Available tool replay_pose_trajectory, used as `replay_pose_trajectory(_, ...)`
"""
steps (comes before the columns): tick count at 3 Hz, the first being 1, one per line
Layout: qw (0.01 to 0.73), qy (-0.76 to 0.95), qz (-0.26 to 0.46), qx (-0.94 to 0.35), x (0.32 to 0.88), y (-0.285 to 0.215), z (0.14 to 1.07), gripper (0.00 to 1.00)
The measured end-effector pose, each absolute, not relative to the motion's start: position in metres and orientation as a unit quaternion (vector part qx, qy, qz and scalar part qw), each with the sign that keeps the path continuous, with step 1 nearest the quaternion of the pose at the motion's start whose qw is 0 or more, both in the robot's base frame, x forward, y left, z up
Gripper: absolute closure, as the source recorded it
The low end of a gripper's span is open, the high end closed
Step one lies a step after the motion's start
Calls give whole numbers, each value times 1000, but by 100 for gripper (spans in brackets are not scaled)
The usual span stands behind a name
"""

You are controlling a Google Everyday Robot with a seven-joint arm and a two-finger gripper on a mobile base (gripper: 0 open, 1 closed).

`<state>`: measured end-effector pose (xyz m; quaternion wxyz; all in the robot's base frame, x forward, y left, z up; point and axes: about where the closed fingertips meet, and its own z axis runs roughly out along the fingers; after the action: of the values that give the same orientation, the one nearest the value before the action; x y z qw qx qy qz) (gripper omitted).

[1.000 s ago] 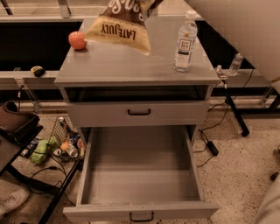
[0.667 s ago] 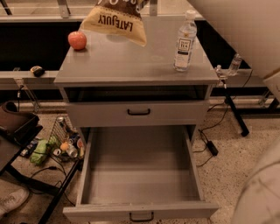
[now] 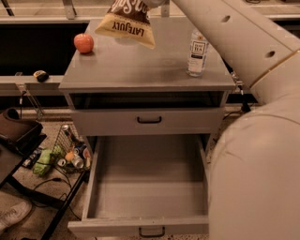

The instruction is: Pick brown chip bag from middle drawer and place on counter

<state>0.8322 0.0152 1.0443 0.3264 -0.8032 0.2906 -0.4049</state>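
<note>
The smooth grey rectangular counter [image 3: 140,68] forms the top of the grey drawer cabinet. A round red-orange apple [image 3: 83,43] sits on it near the rear left corner. A clear plastic bottle with a white label [image 3: 197,52] stands upright near the right edge, well apart from the apple. The gripper [image 3: 152,3] is above the counter's rear, at the top edge of the view.

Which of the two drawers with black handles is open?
The lower drawer, pulled out and empty; the upper drawer is closed. The end effector holds the chip bag above the counter.
</note>
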Motion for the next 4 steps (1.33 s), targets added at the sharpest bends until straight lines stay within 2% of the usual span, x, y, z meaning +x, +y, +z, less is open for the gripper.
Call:
replay_pose_trajectory(1,309,291,-397,-814,877,23,969,100)
replay_pose_trajectory(2,257,319,-379,-830,914,14,877,73)
replay_pose_trajectory(4,257,319,-379,-830,914,14,879,27)
